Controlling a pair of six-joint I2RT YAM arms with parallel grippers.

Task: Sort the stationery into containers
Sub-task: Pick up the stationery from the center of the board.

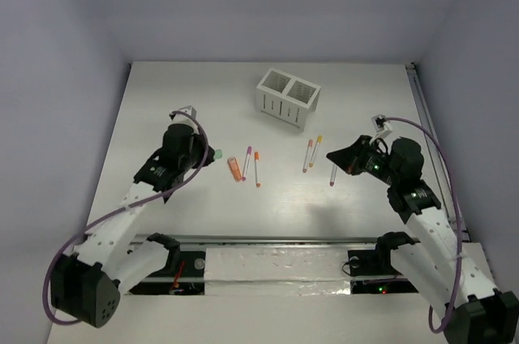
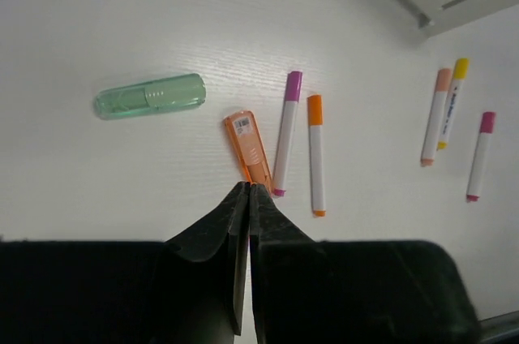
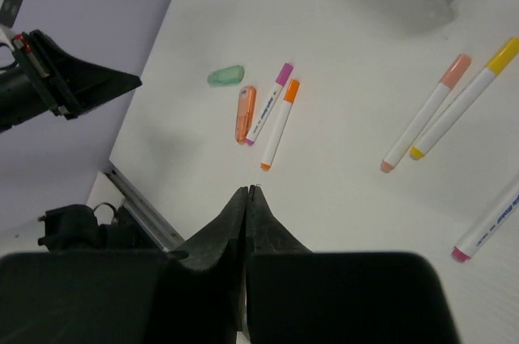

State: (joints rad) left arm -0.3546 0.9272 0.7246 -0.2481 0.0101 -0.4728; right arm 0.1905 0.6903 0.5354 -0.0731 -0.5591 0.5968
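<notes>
Translucent mint-green capsule (image 2: 149, 96) and flat orange block (image 2: 248, 146) lie beside slim white pens (image 2: 285, 133); left gripper (image 2: 248, 188) and right gripper (image 3: 248, 190) clenched, empty.

Translucent mint-green piece (image 2: 149, 96), matt table (image 2: 122, 11)

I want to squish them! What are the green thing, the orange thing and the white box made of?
The green piece looks like see-through plastic, smooth and glossy; shapes show inside. The orange block seems hard plastic too, with a small label. The white box looks matte plastic with neat slots, maybe painted wood.
</notes>
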